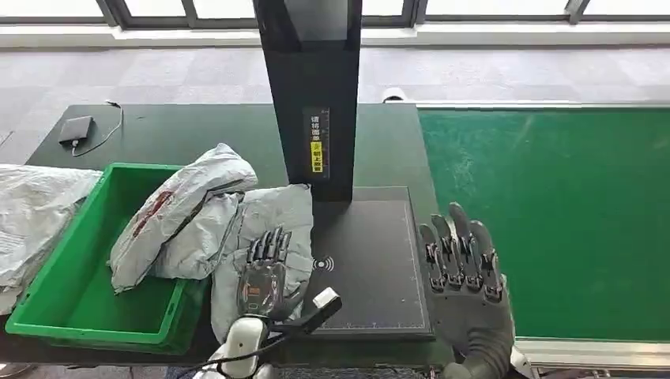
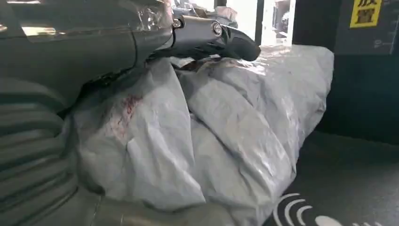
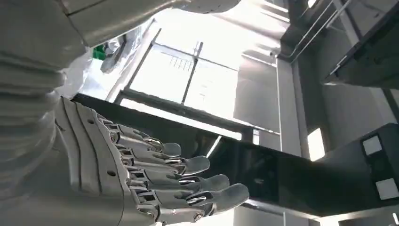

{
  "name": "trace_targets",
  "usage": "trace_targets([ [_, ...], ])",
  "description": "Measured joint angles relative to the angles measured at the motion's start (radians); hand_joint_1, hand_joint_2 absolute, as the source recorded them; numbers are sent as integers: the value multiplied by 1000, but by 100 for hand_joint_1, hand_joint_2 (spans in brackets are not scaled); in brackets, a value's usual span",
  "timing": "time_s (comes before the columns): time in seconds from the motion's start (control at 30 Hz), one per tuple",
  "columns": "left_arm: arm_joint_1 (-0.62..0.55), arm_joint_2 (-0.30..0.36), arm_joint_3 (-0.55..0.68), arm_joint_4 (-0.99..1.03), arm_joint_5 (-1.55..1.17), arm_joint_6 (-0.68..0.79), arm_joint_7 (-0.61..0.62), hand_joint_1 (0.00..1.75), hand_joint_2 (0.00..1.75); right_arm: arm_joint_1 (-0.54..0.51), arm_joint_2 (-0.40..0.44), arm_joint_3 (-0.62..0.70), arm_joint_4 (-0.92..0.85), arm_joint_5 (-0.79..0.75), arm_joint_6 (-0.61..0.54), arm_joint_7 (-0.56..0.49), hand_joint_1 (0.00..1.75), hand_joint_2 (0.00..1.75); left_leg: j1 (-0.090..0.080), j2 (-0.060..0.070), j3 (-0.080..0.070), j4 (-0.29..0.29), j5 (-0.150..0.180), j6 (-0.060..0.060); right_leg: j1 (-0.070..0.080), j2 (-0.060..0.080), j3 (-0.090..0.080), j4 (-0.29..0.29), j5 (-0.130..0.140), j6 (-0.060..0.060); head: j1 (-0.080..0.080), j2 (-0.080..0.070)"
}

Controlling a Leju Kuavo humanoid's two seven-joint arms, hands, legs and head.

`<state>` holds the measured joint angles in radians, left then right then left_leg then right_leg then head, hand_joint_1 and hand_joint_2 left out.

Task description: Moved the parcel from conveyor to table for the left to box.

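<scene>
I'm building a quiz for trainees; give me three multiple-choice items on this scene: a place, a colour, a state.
1. Where does the grey plastic mailer parcel under the left robot hand lie?
A. on the green conveyor belt
B. on the table beside the bin
C. on the floor

2. What colour is the rectangular plastic bin?
A. green
B. blue
C. red

3. How is the right robot hand?
A. gripping a parcel
B. open, holding nothing
C. pressing on the bin

Answers: 1 B, it lies beside the bin, on the black scanner pad; 2 A, walls are green; 3 B, fingers apart, nothing in them.
</scene>
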<state>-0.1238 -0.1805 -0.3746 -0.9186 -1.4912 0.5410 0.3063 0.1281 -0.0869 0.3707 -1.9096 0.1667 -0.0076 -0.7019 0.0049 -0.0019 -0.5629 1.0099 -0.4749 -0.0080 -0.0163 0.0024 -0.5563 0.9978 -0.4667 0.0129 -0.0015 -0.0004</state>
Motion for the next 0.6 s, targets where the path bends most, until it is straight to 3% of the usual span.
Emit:
trace_targets([
  [0.6,-17,12,11,5,-2,-7,-14,175,175,36,-36,15,-32,4,-23,0,0,175,0,0,1,0,3,-3,2,0,0,1,1,-3,0,0],
])
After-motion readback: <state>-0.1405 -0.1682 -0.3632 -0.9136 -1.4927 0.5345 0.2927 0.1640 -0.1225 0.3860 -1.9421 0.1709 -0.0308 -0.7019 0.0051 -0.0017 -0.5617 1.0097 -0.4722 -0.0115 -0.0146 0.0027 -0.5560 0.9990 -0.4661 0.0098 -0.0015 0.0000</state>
